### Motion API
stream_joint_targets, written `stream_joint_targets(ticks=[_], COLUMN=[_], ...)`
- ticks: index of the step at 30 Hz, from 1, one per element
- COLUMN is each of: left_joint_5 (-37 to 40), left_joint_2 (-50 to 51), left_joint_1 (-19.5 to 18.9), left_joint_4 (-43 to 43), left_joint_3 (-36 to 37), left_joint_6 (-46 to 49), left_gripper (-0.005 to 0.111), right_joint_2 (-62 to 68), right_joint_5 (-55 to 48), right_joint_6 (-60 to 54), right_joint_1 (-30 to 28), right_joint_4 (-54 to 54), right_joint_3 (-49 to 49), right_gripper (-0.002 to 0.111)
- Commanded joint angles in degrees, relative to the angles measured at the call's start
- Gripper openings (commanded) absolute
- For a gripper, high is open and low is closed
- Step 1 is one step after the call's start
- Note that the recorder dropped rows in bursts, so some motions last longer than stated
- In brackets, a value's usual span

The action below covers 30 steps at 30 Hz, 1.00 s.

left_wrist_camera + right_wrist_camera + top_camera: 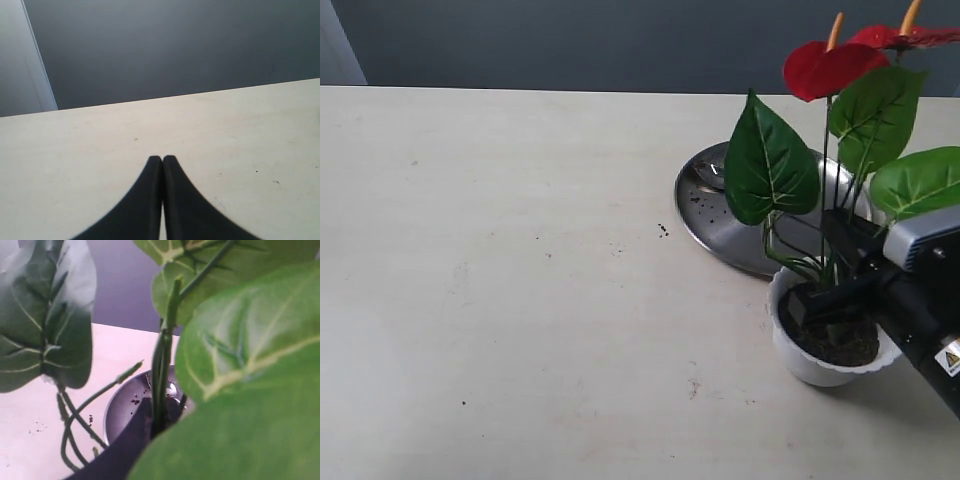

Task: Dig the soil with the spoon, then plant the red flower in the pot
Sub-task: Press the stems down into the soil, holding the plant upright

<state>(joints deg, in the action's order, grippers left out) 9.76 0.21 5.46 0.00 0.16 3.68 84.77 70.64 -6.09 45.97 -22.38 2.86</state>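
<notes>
Red artificial anthurium flower (772, 170) is standing upright in white scalloped pot (810, 372); we are seeing right gripper (823, 300) clamping its stems.

Pale table (520, 300): steel plate (705, 215), white pot (810, 368) just beside, dark crumbs (663, 230) scattered

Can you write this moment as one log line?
right hand: shut on red flower stems | stems down in pot | left hand: shut, empty

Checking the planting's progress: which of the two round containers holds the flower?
The white pot, where the stems enter dark soil; the steel plate behind it has crumbs but no stems.
</notes>
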Motion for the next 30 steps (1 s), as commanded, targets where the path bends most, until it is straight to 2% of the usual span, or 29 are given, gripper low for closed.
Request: stream_joint_targets(ticks=[1,6,14,30], left_joint_5=[-0.4,-0.4,-0.4,-0.4], left_joint_2=[-0.21,-0.21,-0.21,-0.21], left_joint_1=[0.38,0.38,0.38,0.38], left_joint_4=[0.0,0.0,0.0,0.0], left_joint_3=[-0.16,-0.16,-0.16,-0.16], left_joint_6=[0.0,0.0,0.0,0.0], left_gripper=[0.0,0.0,0.0,0.0], right_joint_2=[-4.83,-6.94,-1.95,-0.22], right_joint_5=[-0.68,-0.68,-0.68,-0.68], right_joint_6=[0.13,-1.25,-1.55,-1.38], right_joint_1=[-0.27,-0.27,-0.27,-0.27], right_joint_4=[0.02,0.22,0.1,0.91], right_joint_3=[-2.86,-2.86,-2.86,0.3], right_gripper=[-0.001,-0.001,-0.001,-0.001])
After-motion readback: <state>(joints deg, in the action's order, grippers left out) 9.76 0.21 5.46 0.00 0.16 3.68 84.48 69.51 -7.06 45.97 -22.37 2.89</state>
